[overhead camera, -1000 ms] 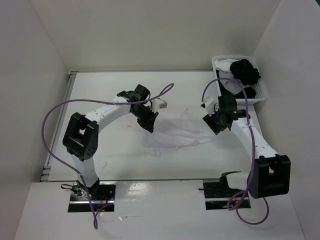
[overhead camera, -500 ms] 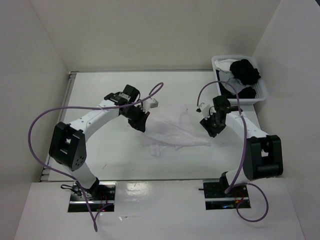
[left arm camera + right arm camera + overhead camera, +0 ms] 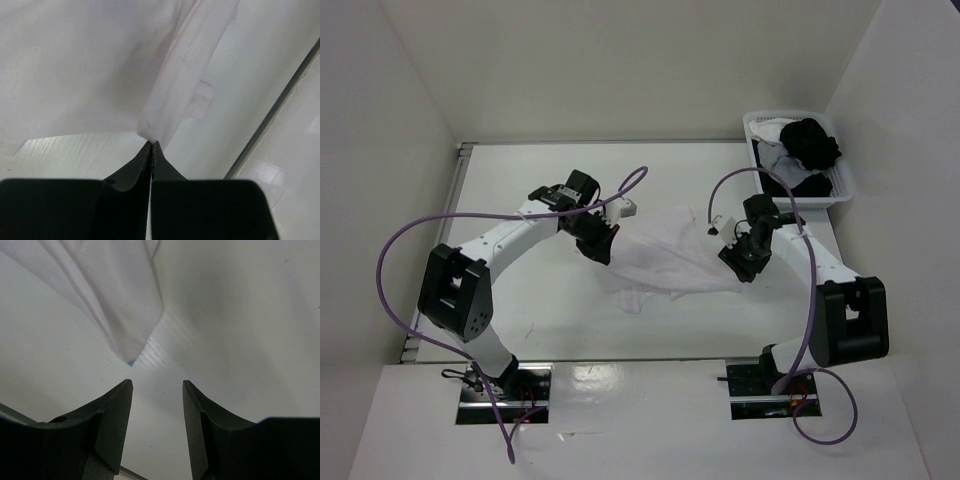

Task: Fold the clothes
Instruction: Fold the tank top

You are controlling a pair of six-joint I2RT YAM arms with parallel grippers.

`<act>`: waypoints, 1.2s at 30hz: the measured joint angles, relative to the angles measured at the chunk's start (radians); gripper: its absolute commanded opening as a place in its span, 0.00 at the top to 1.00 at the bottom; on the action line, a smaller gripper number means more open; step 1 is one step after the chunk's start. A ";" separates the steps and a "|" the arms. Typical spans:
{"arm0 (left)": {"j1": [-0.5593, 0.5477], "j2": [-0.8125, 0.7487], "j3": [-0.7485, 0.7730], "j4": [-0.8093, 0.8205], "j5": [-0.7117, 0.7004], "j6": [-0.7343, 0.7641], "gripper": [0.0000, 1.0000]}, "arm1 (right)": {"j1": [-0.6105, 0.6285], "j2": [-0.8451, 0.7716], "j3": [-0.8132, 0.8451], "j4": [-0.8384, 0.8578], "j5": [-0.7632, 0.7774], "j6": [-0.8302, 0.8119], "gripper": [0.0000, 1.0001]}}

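Seen from above, the left claw (image 3: 600,243) covers the fold it grips, and the right claw (image 3: 739,262) is too dark to show its tips. The clothes (image 3: 665,262) lie rumpled mid-surface (image 3: 520,190) between the two, and both wrist views cut them off. The left arm reaches in with its elbow bent, its claw pinched tight on a hem edge held above the surface. The right arm angles down, its claw about half apart and empty, with a pointed corner of the garment just ahead.

Top view high, looking down, wrist views close, angled downward, all sharing clothes (image 3: 665,262)
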 measured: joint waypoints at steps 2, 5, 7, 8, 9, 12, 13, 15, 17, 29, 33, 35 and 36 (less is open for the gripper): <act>0.000 0.000 -0.001 0.000 0.000 0.001 1.00 | 0.019 -0.013 0.000 -0.016 -0.006 -0.013 0.47; 0.000 0.000 -0.006 0.000 0.000 0.002 1.00 | 0.044 -0.023 0.000 -0.034 -0.021 -0.024 0.47; 0.000 0.000 -0.006 -0.003 0.000 0.002 1.00 | 0.062 -0.023 0.000 -0.041 -0.030 -0.031 0.47; 0.000 0.000 -0.006 -0.004 0.000 0.002 1.00 | 0.072 -0.023 0.000 -0.043 -0.033 -0.034 0.47; 0.000 0.000 -0.006 -0.004 0.000 0.002 1.00 | 0.082 -0.023 0.000 -0.044 -0.034 -0.034 0.47; 0.000 0.000 -0.008 -0.004 -0.002 0.002 1.00 | 0.103 -0.022 0.000 -0.044 -0.040 -0.037 0.47; 0.000 0.000 -0.010 -0.005 -0.003 0.002 1.00 | 0.106 -0.022 0.000 -0.044 -0.044 -0.038 0.47; 0.000 0.000 -0.011 -0.007 -0.007 0.002 1.00 | 0.107 -0.014 0.000 -0.042 -0.049 -0.038 0.47; 0.000 -0.004 -0.011 -0.007 -0.009 0.002 1.00 | 0.107 0.000 -0.001 -0.039 -0.052 -0.038 0.47; 0.000 -0.017 -0.011 -0.007 -0.023 0.002 1.00 | 0.107 0.103 -0.016 -0.012 -0.056 -0.041 0.47; 0.000 -0.017 -0.011 -0.007 -0.024 0.002 1.00 | 0.109 0.103 -0.018 -0.008 -0.056 -0.042 0.48; 0.000 -0.017 -0.011 -0.007 -0.024 0.002 1.00 | 0.111 0.106 -0.024 -0.001 -0.056 -0.042 0.50; 0.000 -0.017 -0.011 -0.007 -0.026 0.002 1.00 | 0.112 0.109 -0.028 0.002 -0.056 -0.042 0.51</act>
